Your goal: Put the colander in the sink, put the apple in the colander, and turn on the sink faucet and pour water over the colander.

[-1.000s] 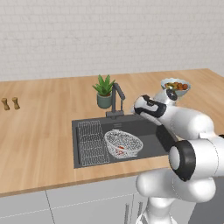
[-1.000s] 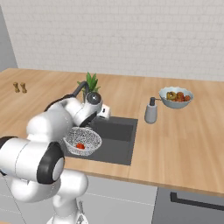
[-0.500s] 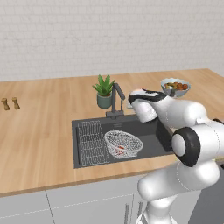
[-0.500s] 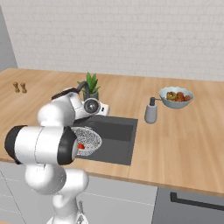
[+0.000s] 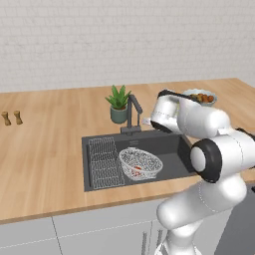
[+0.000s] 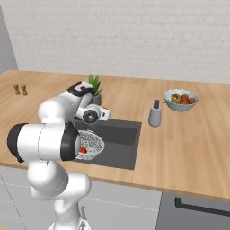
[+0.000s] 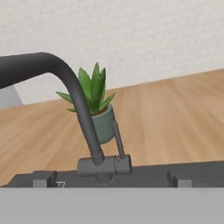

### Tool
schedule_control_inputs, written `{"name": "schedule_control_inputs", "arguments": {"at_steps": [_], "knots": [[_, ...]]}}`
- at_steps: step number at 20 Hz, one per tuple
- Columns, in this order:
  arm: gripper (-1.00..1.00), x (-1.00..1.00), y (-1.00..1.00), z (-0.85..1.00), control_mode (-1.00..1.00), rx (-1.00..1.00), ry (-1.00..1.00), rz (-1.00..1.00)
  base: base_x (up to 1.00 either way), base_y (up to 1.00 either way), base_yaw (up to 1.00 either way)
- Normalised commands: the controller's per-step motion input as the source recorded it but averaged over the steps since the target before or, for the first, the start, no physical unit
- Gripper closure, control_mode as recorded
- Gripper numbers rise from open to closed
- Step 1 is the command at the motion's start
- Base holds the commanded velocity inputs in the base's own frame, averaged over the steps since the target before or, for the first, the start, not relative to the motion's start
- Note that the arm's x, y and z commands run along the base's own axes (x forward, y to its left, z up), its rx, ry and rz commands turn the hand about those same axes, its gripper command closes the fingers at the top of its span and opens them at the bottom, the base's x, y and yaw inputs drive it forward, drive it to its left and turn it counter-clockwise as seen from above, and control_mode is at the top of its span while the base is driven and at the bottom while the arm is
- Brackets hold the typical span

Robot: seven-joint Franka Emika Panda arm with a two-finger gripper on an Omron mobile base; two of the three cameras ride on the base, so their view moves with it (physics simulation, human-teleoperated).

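The wire-mesh colander [image 5: 141, 163] [image 6: 90, 144] sits in the dark sink [image 5: 169, 149] [image 6: 121, 139], right of the flat rack, with the red apple [image 5: 138, 170] [image 6: 83, 150] inside it. The dark faucet [image 5: 131, 113] [image 7: 83, 118] stands at the sink's back rim, its spout slanting over the basin. My gripper [image 5: 146, 121] [image 6: 107, 115] [image 7: 109, 179] hovers over the basin's back part, just right of the faucet and pointing at its base. The jaws are open and hold nothing. In the hand view the faucet's thin lever [image 7: 117, 140] rises straight ahead. Water is out of view.
A spiky plant in a grey pot [image 5: 118, 103] [image 7: 94, 109] stands close behind the faucet. A flat wire rack [image 5: 103, 162] lies in the sink's left part. A soap dispenser [image 6: 155, 116] and a fruit bowl [image 6: 180, 99] stand right of the sink, with two small shakers [image 5: 12, 118] far left.
The arm has shifted slightly left over the back of the sink, carrying the open gripper a little closer to the faucet. Colander and apple have stayed put.
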Motion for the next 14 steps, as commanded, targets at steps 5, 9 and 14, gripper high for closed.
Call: {"name": "schedule_control_inputs", "arguments": {"at_steps": [5, 9, 14], "knots": [[-1.00, 0.10, 0.00, -0.01, -1.00, 0.00, -0.08, -0.02, 0.00, 0.00, 0.00], [-1.00, 0.01, 0.00, -0.03, -1.00, 0.00, -0.07, 0.00, 0.00, 0.00, 0.00], [-1.00, 0.09, 0.00, -0.01, -1.00, 0.00, -0.05, 0.00, 0.00, 0.00, 0.00]]}}
